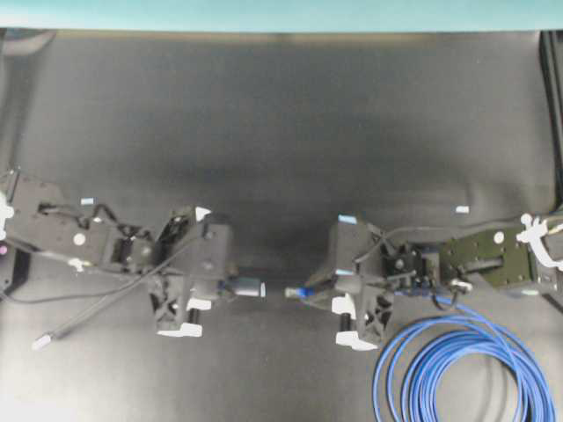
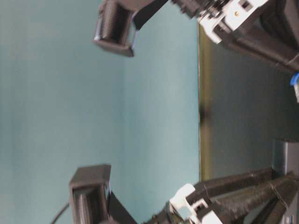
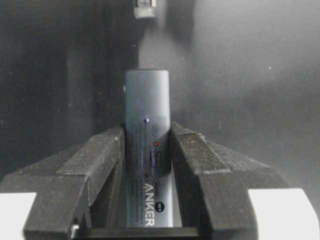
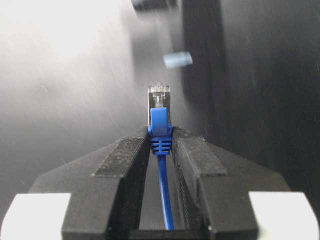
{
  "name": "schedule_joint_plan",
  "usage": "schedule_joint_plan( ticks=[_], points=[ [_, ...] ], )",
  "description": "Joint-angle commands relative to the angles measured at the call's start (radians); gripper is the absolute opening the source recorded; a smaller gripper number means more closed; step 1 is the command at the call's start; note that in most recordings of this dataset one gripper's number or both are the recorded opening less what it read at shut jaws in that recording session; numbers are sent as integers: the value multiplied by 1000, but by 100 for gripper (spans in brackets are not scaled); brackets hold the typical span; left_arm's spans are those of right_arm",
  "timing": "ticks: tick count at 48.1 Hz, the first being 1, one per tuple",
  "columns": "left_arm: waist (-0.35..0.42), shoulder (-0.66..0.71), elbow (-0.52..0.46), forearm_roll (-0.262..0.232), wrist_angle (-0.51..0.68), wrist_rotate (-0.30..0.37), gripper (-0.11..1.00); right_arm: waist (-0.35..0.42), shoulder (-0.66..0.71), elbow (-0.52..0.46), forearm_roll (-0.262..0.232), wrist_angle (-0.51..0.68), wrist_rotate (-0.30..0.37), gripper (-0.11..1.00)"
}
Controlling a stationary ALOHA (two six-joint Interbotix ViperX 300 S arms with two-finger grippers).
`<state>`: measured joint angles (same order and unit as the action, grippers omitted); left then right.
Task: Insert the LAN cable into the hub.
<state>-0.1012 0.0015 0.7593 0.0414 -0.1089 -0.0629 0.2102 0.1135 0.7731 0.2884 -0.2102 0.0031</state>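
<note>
Hub (image 3: 147, 150): clamped in left tool (image 3: 147, 150) — centre frame, free end up.
LAN cable (image 4: 161, 132): plug pinched by right tool (image 4: 161, 145) — apart from hub.

Coil of LAN cable (image 1: 466, 369) cut off (bottom edge).

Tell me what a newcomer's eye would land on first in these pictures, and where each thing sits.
The two black grippers meet nose to nose at mid-table: the left gripper clamps the grey hub, the right gripper pinches the LAN cable just behind its clear plug. A small gap still separates plug and hub. Next comes the bright blue coil of that cable, lying on the black table at lower right of the overhead view.
</note>
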Motion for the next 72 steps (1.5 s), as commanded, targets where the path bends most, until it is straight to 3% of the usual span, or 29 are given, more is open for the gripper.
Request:
schedule_joint_plan(
  ticks=[1, 41, 53, 72],
  points=[
    [12, -2, -34, 3, 17, 0, 28, -18, -5, -38, -2, 9, -9, 13],
    [21, 32, -60, 3, 28, -2, 28, -57, 14, -84, -12, 31, -14, 13],
    [28, 41, -66, 3, 29, -2, 28, -57, 26, -115, -37, 118, -31, 13],
    [23, 64, -101, 3, 86, 14, 28, -71, 34, -133, -37, 126, -40, 13]
  ],
)
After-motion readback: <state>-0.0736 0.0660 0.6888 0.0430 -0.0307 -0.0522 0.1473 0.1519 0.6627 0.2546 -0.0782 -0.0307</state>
